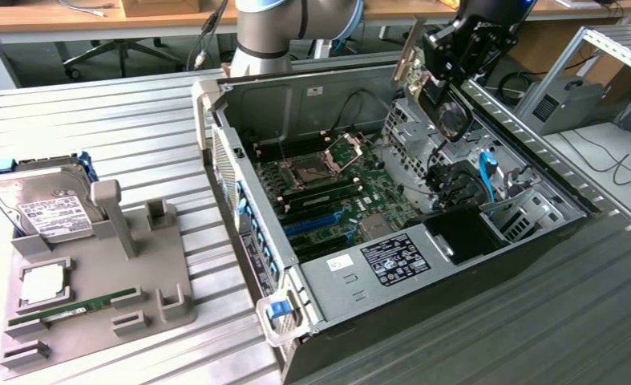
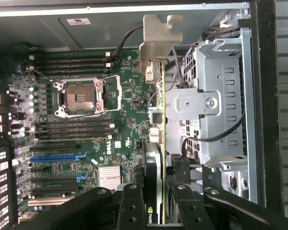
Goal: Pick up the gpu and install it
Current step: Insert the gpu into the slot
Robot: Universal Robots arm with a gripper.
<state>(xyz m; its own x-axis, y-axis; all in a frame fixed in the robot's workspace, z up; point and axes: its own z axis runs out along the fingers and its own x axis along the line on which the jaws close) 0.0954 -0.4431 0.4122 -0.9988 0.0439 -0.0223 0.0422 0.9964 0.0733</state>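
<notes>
My gripper [image 1: 450, 70] hangs over the far right corner of the open computer case [image 1: 293, 96], shut on the gpu [image 1: 445, 111]. The gpu is a black card held on edge above the case, with its pale metal bracket [image 1: 408, 50] pointing away from the gripper. In the wrist view the gpu [image 2: 158, 120] runs edge-on between the two black fingers [image 2: 130, 207], and its bracket [image 2: 158, 43] reaches toward the case's rear wall. Under it lies the green motherboard [image 2: 129, 96], with blue expansion slots [image 2: 57, 156] off to one side of the card.
A metal drive cage [image 2: 216, 105] with cables stands right beside the card. On the exterior view's left, a grey holder [image 1: 165, 289] carries a silver hard drive [image 1: 42, 204], a processor chip [image 1: 42, 282] and a green memory stick [image 1: 74, 309]. The arm's base [image 1: 264, 32] stands behind the case.
</notes>
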